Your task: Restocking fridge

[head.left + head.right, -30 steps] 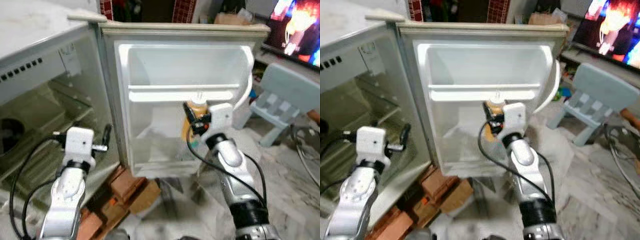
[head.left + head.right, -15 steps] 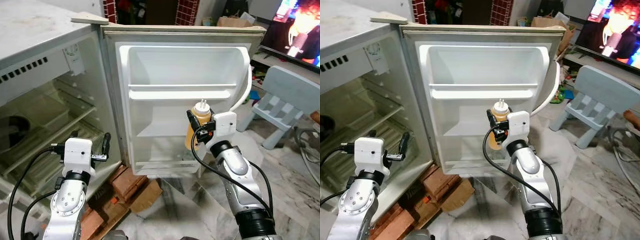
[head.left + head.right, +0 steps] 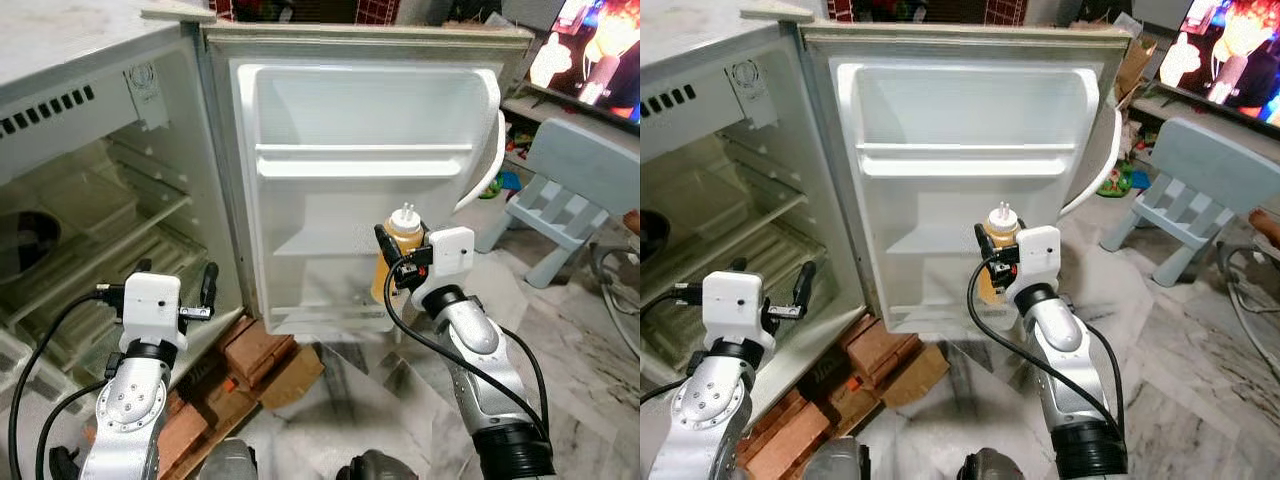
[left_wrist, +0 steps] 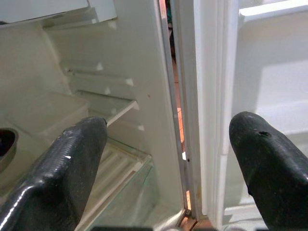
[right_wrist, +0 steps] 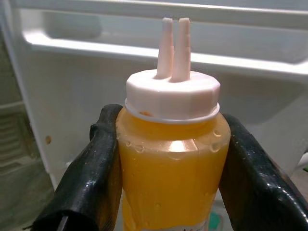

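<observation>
Bottle (image 5: 169, 163): yellow-orange contents, droplets on the wall, white screw cap with two slim nozzles side by side. Held upright. Right gripper (image 3: 392, 262) has one black finger pressed on each side of the bottle, clamped just below the cap. Bottle sits in front of the fridge door (image 3: 360, 130), below its upper shelf rail (image 3: 362, 160) and just short of the door's inner face, above the door's lower edge.

Left gripper (image 3: 175, 292): fingers (image 4: 67, 168) spread wide, nothing between them; it points at the hinge side where the door meets the fridge (image 3: 70, 200) cabinet.

Fridge cabinet open, left of the door: wire shelves, a clear drawer, a dark round item at far left. Bricks (image 3: 250, 355) and cardboard lie under the door. Floor (image 3: 590, 390) is pale marble. Right of the door: a light blue child's chair (image 3: 575, 190) and a lit TV (image 3: 590, 50).
</observation>
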Available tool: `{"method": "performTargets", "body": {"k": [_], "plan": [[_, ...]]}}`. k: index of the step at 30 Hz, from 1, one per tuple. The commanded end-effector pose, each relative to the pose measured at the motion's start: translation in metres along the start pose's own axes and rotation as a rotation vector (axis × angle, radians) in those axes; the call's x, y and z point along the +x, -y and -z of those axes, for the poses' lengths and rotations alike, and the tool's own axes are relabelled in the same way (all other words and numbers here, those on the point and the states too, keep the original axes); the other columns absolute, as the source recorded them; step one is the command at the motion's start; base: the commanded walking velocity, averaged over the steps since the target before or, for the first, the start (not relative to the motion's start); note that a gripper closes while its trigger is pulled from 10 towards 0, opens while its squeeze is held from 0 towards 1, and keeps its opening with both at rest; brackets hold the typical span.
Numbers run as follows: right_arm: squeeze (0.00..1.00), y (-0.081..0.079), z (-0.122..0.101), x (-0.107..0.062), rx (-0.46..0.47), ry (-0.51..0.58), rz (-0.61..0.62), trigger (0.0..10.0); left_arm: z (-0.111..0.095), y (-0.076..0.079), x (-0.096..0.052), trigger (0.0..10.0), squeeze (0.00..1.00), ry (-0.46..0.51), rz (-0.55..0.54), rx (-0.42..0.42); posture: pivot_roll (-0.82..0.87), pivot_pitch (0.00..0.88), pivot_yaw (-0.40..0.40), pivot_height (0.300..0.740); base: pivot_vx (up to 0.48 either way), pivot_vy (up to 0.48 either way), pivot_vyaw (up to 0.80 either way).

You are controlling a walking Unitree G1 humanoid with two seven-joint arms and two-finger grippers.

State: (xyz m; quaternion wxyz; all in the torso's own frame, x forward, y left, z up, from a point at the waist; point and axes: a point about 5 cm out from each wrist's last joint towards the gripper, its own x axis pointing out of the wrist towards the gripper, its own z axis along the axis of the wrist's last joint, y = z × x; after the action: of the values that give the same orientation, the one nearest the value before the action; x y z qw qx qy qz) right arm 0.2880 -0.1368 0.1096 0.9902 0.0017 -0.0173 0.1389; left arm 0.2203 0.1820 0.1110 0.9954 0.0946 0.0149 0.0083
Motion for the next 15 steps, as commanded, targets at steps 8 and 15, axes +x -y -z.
{"method": "performTargets", "body": {"k": [8,15], "plan": [[0.0,-0.0016,-0.007,0.0006,-0.004,0.022,-0.013,10.0,-0.0041,-0.0025,-0.0011,10.0,0.0,-0.003,0.003,0.006,0.18,0.052,-0.07,0.665,0.0,0.0,0.0],[0.0,-0.0023,-0.0072,-0.0001,-0.002,0.02,-0.016,10.0,-0.0046,-0.0027,0.0,10.0,0.0,-0.009,0.005,0.014,0.18,0.06,-0.074,0.615,0.0,0.0,0.0]]}}
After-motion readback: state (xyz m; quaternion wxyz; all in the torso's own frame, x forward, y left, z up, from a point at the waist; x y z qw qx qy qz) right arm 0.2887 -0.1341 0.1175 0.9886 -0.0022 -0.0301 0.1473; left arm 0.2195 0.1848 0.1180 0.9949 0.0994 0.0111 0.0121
